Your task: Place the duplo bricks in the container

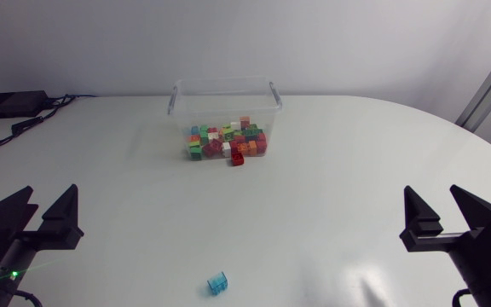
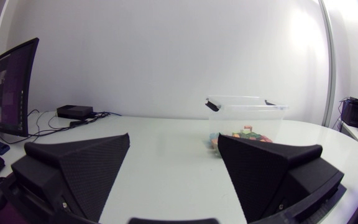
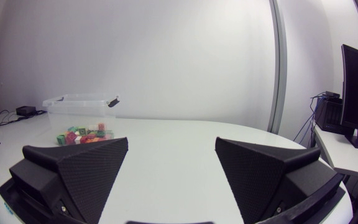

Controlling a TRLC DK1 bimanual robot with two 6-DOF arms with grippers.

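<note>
The left jaws and right jaws stand apart, empty, with the lone blue brick (image 1: 217, 283) on the bench (image 1: 356, 170) between them, well apart from the bin (image 1: 225, 95); it looks light, rigid and slick, probably best pinched across its flat sides.

Head camera looks down; both wrist cameras face across, sharing the container (image 1: 225, 104).

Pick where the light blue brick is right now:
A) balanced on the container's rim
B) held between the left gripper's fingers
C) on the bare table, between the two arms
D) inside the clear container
C: the head view shows the light blue brick lying alone on the table, far from the container, with the left gripper and right gripper both open and empty.
</note>
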